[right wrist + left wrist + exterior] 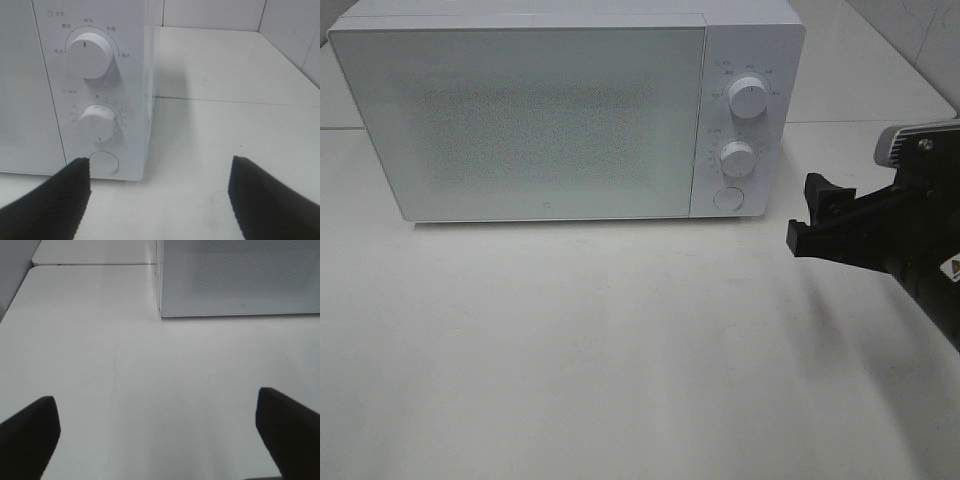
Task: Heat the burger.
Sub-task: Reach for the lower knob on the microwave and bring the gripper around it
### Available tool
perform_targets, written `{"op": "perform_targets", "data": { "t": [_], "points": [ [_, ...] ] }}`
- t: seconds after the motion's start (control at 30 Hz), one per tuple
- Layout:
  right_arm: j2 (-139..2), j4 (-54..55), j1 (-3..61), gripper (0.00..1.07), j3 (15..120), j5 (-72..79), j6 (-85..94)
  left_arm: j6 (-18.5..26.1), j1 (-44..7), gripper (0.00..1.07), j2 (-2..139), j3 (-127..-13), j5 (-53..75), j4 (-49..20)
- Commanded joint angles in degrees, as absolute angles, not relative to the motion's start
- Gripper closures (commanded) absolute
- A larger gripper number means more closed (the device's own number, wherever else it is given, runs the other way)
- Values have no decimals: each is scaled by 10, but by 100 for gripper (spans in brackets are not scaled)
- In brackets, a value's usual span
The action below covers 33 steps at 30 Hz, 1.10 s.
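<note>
The burger is out of view in all three views. A white microwave (550,120) stands at the back of the table with its door shut. My right gripper (808,218) hovers open and empty just right of the microwave's control panel; in the right wrist view its fingers (55,200) frame the round door button (104,163). My left gripper (156,405) is open over bare table, with the microwave's front lower corner (165,310) ahead of it. It does not show in the exterior high view.
The panel carries an upper knob (750,92), a lower timer knob (738,158) and a round button (728,197). The white tabletop (620,350) spreads in front of the microwave. A tiled wall (290,30) rises at the right.
</note>
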<state>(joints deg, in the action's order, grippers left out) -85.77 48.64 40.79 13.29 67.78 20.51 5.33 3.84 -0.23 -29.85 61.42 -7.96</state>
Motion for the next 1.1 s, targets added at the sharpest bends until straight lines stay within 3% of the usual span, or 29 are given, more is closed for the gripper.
{"op": "perform_targets", "data": {
  "t": [0.03, 0.37, 0.87, 1.1],
  "points": [
    [-885, 524, 439, 33, 148, 711, 215, 50, 40, 6, -13, -296, 616, -86],
    [-955, 567, 495, 33, 218, 710, 259, 50, 40, 6, -13, -296, 616, -86],
    [-992, 566, 493, 33, 266, 745, 249, 50, 40, 6, -13, -296, 616, -86],
    [-1028, 558, 460, 33, 293, 752, 249, 50, 40, 6, -12, -296, 616, -86]
  ]
}}
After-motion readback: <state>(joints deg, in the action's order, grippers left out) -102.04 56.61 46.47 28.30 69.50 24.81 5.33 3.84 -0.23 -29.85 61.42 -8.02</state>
